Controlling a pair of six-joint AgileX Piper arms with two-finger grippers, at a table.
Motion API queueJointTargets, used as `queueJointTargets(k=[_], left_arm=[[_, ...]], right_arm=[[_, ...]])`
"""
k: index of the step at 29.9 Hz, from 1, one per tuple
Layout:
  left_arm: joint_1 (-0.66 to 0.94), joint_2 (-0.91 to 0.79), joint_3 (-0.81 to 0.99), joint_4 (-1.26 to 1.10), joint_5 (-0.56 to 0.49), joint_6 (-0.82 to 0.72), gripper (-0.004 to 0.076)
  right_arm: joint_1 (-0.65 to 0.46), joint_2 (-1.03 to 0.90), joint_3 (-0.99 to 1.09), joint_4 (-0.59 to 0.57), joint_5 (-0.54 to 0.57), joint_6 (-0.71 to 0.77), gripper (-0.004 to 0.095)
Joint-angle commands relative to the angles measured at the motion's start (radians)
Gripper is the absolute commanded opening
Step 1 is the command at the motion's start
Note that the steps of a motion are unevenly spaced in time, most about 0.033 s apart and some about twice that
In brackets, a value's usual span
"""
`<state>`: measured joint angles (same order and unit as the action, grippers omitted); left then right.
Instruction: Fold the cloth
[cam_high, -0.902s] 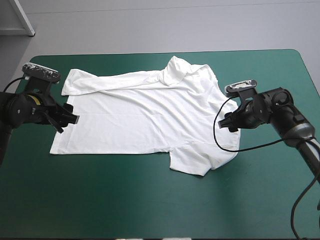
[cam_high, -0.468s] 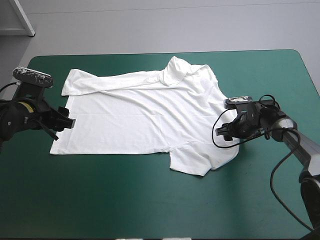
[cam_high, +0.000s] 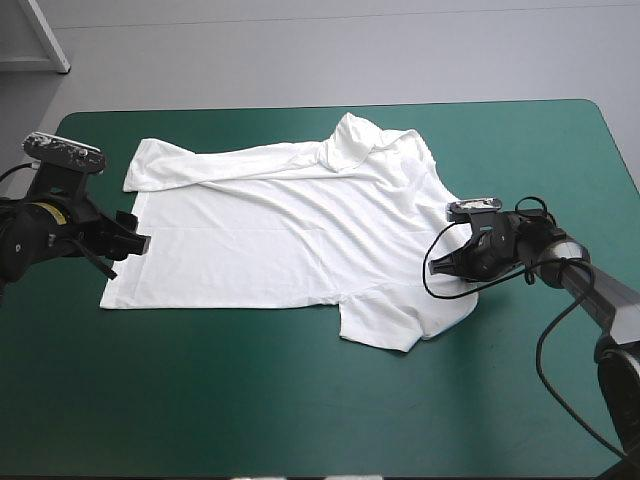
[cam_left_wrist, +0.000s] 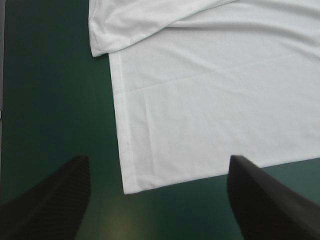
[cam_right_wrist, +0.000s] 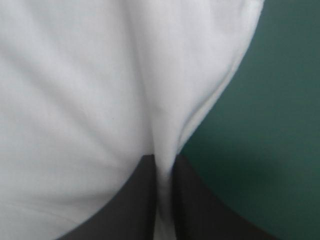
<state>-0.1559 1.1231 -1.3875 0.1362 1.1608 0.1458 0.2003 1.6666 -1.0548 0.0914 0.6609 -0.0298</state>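
Since the T-shirt (cam_high: 290, 235), spread flat on the teal-green cover (cam_high: 300, 400), looks light and limp, edges seem the place to hold: the right gripper (cam_high: 442, 265) pinches its right-hand edge, the left gripper (cam_high: 138, 241) stands spread beside the hem.

A robotics lab, by the look: teal-green covered table (cam_high: 250, 400), bare grey floor (cam_high: 300, 50), two robot arms (cam_high: 45, 235) (cam_high: 585, 280).
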Motion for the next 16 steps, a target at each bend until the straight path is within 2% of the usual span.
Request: queueJointTargets(k=[1,3,12,16], left_arm=[[-0.006,-0.022,-0.023,0.002,-0.078,-0.025,0.0557],[-0.006,-0.022,-0.023,-0.009,-0.087,-0.027,0.0557],[-0.006,-0.022,-0.023,-0.012,-0.120,-0.027,0.0557],[-0.006,-0.022,-0.023,-0.012,-0.121,-0.027,0.0557]], right_arm=[[-0.005,-0.026,0.012,-0.026,0.028,-0.004,-0.0018],[-0.005,-0.040,0.012,-0.084,0.055,0.022,-0.0018],[-0.015,-0.139,0.003,-0.529,0.114,0.317,-0.0017],[-0.101,-0.135,-0.051,-0.561,0.112,0.357,-0.0018]])
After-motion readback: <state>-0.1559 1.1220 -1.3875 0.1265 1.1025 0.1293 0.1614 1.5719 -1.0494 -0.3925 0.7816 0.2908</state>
